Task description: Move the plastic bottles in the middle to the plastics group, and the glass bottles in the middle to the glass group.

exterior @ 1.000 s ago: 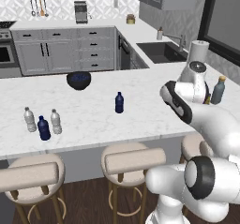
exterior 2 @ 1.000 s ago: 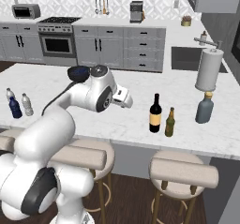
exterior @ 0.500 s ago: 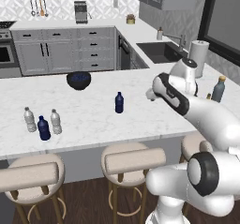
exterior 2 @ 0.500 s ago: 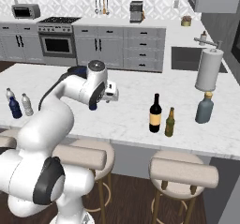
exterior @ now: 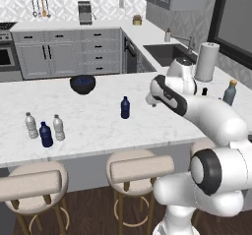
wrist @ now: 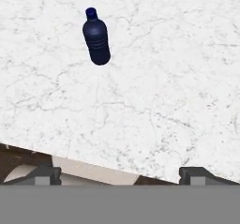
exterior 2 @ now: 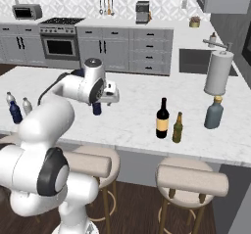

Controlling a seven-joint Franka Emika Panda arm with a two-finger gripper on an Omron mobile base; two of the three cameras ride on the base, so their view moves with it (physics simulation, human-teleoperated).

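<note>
Spread wide and holding nothing, the hand (wrist: 120, 174) hangs above the white marble table (exterior: 98, 126), its two dark fingertips (wrist: 44, 174) standing far apart at the bottom of the hand view. Ahead of it on the table stands a dark blue bottle (wrist: 96, 36), upright and alone near the middle of the table (exterior: 125, 107), well clear of the fingers.

In the right base view the blue bottle (exterior 2: 97, 108) sits just below the hand (exterior 2: 112, 94), partly hidden by the arm. To the arm's left, near the front edge, stands the plastics group: two clear white-capped bottles (exterior: 31, 125) (exterior: 58, 127) with another dark blue bottle (exterior: 46, 134) between them. To the right stand the tall black wine bottle (exterior 2: 162, 119) with its tan label and, just beside it, the amber beer bottle (exterior 2: 177, 128). Farther right is the grey-blue bottle (exterior 2: 214, 113), in front of a paper towel roll (exterior 2: 218, 73). A dark bowl (exterior: 82, 83) sits toward the back of the table.
</note>
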